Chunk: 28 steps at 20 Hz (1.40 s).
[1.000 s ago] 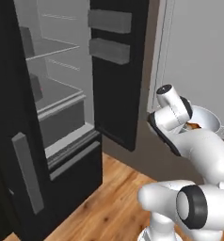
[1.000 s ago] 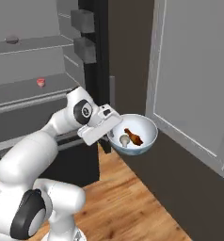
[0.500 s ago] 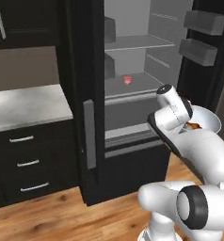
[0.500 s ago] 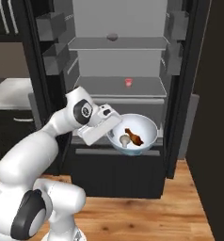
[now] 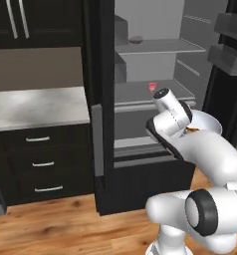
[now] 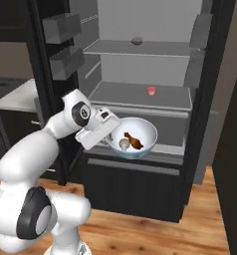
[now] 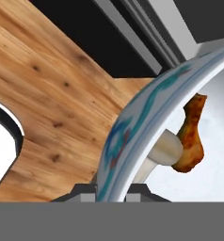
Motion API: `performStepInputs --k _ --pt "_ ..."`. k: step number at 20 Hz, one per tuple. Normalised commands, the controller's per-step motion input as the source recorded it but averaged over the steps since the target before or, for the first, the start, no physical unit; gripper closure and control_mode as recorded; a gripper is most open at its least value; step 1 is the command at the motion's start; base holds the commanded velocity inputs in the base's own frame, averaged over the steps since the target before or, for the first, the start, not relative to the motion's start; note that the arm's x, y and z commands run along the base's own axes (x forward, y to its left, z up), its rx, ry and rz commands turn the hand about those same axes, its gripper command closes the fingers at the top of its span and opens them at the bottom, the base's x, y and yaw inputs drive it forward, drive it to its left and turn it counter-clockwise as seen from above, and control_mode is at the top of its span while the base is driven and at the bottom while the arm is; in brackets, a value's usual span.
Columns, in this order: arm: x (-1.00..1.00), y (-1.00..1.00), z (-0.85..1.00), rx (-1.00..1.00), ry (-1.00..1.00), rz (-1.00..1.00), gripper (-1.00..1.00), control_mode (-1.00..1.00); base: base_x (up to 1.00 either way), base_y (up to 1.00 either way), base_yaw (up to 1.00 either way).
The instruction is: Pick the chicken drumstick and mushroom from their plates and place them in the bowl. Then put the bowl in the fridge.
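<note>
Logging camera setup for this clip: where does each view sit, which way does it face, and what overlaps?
Left base view: behind-left of the arm, facing the open fridge; arm rises lower right.
Right base view: behind-right, same fridge; gripper holds the bowl.
Hand view: along the gripper, bowl rim over floor.
Shared: the bowl, chicken drumstick, mushroom.

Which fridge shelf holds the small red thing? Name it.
The lower open shelf, directly behind the held bowl. The small red thing sits there; the shelf above carries a dark round item.
</note>
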Motion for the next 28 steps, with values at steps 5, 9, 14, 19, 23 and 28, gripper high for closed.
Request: performStepInputs --k 5,9,14,19,23,28 --pt "0.00 0.00 0.00 0.00 0.00 0.00 1.00 1.00 0.41 -0.43 0.19" --pt "0.00 0.00 0.00 0.00 0.00 0.00 1.00 1.00 0.62 -0.10 0.16" --pt "0.00 0.00 0.00 0.00 0.00 0.00 1.00 1.00 0.56 -0.31 0.15" --pt "0.00 0.00 0.00 0.00 0.00 0.00 1.00 1.00 0.56 -0.27 0.00" --pt "0.00 0.00 0.00 0.00 0.00 0.00 1.00 1.00 0.51 -0.31 0.01" --pt "0.00 0.00 0.00 0.00 0.00 0.00 1.00 1.00 0.42 -0.32 -0.06"
